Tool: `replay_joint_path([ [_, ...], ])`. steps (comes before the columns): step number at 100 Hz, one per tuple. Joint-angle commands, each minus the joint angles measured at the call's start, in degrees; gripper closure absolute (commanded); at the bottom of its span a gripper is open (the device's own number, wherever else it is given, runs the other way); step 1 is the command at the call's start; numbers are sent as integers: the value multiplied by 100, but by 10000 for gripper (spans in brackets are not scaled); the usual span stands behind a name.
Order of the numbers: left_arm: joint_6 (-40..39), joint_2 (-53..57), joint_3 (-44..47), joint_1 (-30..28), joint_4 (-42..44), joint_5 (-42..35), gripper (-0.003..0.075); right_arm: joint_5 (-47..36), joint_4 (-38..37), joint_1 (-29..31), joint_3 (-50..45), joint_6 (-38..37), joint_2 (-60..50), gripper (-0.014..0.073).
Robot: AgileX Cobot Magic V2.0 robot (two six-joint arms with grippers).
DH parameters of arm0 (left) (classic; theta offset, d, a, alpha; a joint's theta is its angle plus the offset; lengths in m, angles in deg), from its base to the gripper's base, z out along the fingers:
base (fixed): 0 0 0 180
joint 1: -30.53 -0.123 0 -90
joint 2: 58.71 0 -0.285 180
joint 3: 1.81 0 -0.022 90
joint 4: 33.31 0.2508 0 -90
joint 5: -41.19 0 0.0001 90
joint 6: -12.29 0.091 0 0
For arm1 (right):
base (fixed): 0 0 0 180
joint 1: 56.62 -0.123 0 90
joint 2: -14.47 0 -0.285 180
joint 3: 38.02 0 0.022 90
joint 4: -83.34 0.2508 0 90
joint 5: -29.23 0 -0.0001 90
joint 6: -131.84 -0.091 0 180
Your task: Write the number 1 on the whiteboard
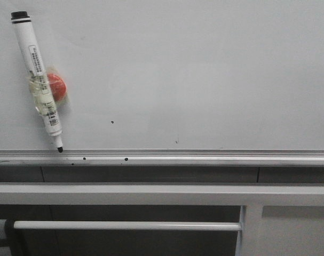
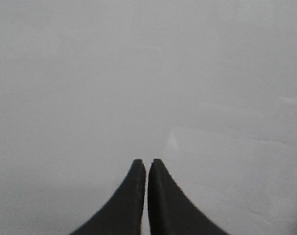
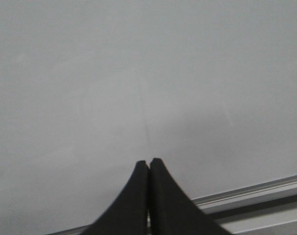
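- Front view showed you the whiteboard [image 1: 204, 69] filling the upper part of the picture, with its silver ledge [image 1: 204, 156] along the lower edge and grey rails [image 1: 151, 193] below that.
- No number 1 was on the board that you could make out: only a few small dark specks, one on the board face and a couple on the ledge.
- A marker [image 1: 38, 80] hung at the far left of the board, held there by a red magnet [image 1: 56, 87] taped to its barrel. Its long axis ran steeply, cap end up and to the left, black tip down and to the right, the tip just above the ledge.
- Neither arm appeared in the front view, so you could not place the jaws against the marker from there.
- Left wrist view showed the left gripper [image 2: 148, 162] with its jaws nearly together, a thin slit between them and nothing held, facing bare board.
- Right wrist view showed the right gripper [image 3: 148, 161] with its jaws pressed together, also empty, facing the board with the ledge [image 3: 251, 193] close by.
- The marker lay on the left side of the board, so your left arm was probably the nearer one, and its jaws would have needed to part and close across the barrel, not along it.
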Motion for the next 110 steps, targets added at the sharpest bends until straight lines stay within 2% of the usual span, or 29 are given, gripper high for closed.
replay_joint_path([
  [1,29,-413,-602,54,335,-49,741,174,28,-272,663,161,396,655],
  [11,29,-1055,-1401,54,486,254,741,1233,28,-640,1490,257,1048,652],
  [21,29,-1669,-2021,54,486,262,741,1791,-9,-955,2185,257,1613,658],
  [37,29,-2403,-2205,68,462,-58,738,1648,-116,-1078,2317,257,2229,658],
  [42,29,-2561,-2205,102,462,-76,713,1596,-77,-1078,2317,257,2343,657],
  [49,29,-2721,-2205,215,503,-64,602,1582,3,-1078,2317,257,2443,657],
  [61,29,-2791,-2205,461,475,-50,270,1517,25,-1078,2317,257,2482,657],
  [66,29,-2800,-2205,517,475,-144,179,1482,25,-1078,2317,257,2482,657],
  [69,29,-2800,-2205,536,475,-262,152,1482,25,-1078,2317,257,2482,657],
  [79,29,-2800,-2193,546,502,-752,152,1354,25,-1078,2317,257,2482,657],
  [87,-70,-2800,-2193,558,418,-860,175,1355,148,-1078,2317,247,2482,657],
  [110,-86,-2800,-2122,996,63,-114,210,1609,159,-1078,2317,247,2482,657],
])
